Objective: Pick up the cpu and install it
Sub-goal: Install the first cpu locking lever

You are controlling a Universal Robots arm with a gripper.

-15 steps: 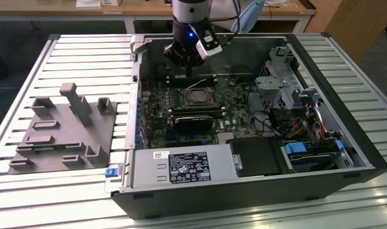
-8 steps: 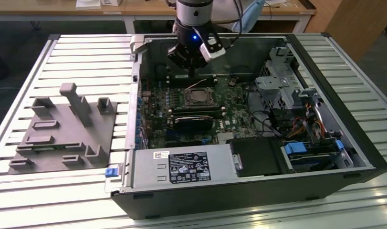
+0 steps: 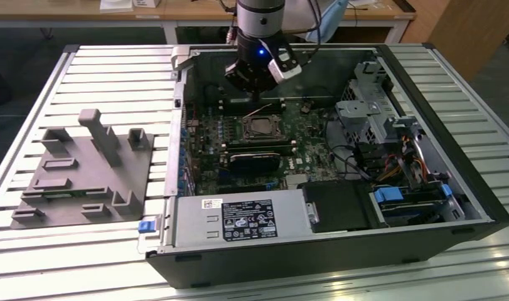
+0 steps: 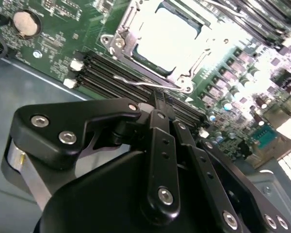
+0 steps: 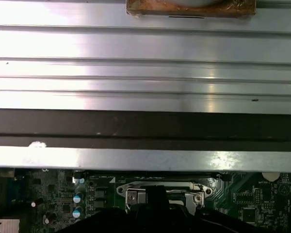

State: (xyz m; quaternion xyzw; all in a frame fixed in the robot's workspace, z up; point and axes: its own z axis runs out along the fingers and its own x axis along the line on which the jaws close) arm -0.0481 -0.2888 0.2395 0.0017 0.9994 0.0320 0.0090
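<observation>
Silver arm (image 3: 259,15), blue light; black screw-studded tool (image 4: 157,104).

A: Case colours? 
B: The computer case (image 3: 338,266) is black outside, grey metal inside. The circuit board (image 3: 237,135) is green with small silver and black parts.

A: The socket area? 
B: The chip (image 4: 167,39) shows pale silver-white under glare, set in a silver metal frame (image 4: 117,41). The memory slots (image 4: 106,73) beside it are black with white end clips.

A: The arm? 
B: The gripper (image 4: 157,102) is glossy black with silver screw heads. A blue light (image 3: 261,52) glows on the wrist.

A: Surroundings? 
B: The table (image 3: 112,63) is ribbed silver metal. The fixture plate (image 3: 78,182) is plain matte grey. The power supply label (image 3: 247,221) is black with white print. A blue tab (image 3: 145,226) sits at the case edge.
</observation>
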